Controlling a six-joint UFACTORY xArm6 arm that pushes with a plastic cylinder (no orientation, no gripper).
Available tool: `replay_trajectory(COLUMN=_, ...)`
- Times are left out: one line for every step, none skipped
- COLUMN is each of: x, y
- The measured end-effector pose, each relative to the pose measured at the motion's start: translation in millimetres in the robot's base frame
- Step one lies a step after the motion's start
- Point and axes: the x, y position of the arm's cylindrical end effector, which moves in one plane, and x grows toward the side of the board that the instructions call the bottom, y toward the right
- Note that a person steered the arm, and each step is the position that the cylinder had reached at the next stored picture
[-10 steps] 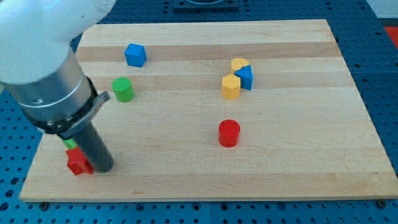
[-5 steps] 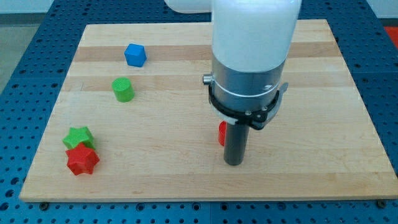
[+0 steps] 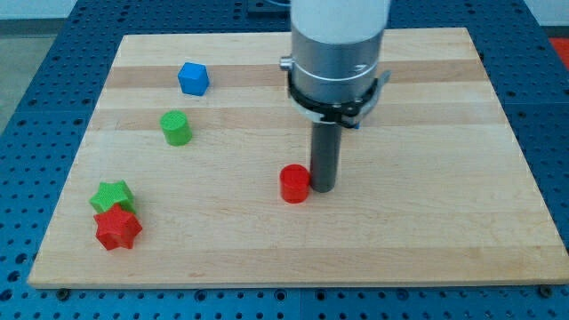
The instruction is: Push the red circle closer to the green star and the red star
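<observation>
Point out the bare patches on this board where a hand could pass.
Bare: the stretch between red circle and the stars, and the view's right side beyond my tip. Crowded: green star touching red star, bottom left.

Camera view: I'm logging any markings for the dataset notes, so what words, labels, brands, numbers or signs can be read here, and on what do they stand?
None: no readable text, number or sign appears anywhere in the view.
The red circle, green star, red star, green cylinder and blue block have plain faces.
The wooden board and my tip, just right of the red circle, are unmarked.
</observation>
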Motion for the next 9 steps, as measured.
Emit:
replay_trajectory(x=0, y=-29)
replay_trajectory(x=0, y=-61)
replay_trajectory(x=1, y=-95)
replay_trajectory(x=4, y=-126)
replay_trajectory(x=10, y=-145)
replay_trajectory(x=20, y=-156)
replay_trajectory(x=27, y=-167)
replay_trajectory(x=29, y=-176)
replay_trajectory(x=18, y=-174)
